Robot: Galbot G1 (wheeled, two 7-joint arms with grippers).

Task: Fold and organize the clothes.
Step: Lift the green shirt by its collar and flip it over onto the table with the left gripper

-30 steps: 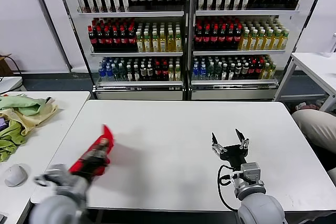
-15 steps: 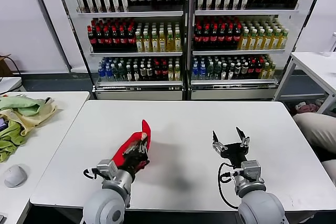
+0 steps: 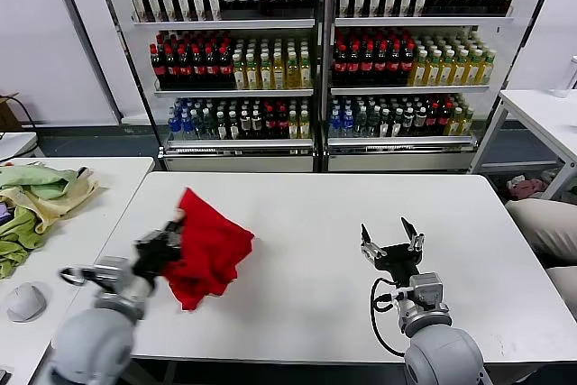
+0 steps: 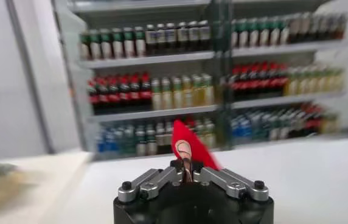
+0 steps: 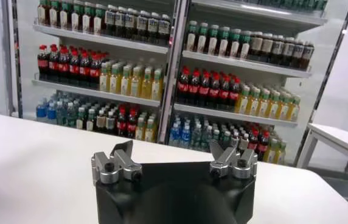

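Note:
One piece of the clothes, a red T-shirt (image 3: 209,246), hangs bunched over the left half of the white table (image 3: 306,304). My left gripper (image 3: 168,239) is shut on the shirt's left edge and holds it up off the tabletop. In the left wrist view the closed fingers (image 4: 185,159) pinch a red fold of the shirt (image 4: 193,143) that rises beyond them. My right gripper (image 3: 390,239) stands open above the table's right half, apart from the shirt, with nothing between its fingers (image 5: 123,153). A pale print with dark lines shows on the shirt.
Pale green and yellowish cloths (image 3: 36,197) and a grey mouse (image 3: 27,300) lie on a side table at the left. Drink coolers full of bottles (image 3: 315,60) stand behind. Another white table (image 3: 541,114) and a beige-clad leg (image 3: 545,218) are at the right.
My left arm swung from the table's front-left edge toward the middle, then back left. The red shirt, a narrow strip before, now hangs spread out wider. The right gripper has barely moved.

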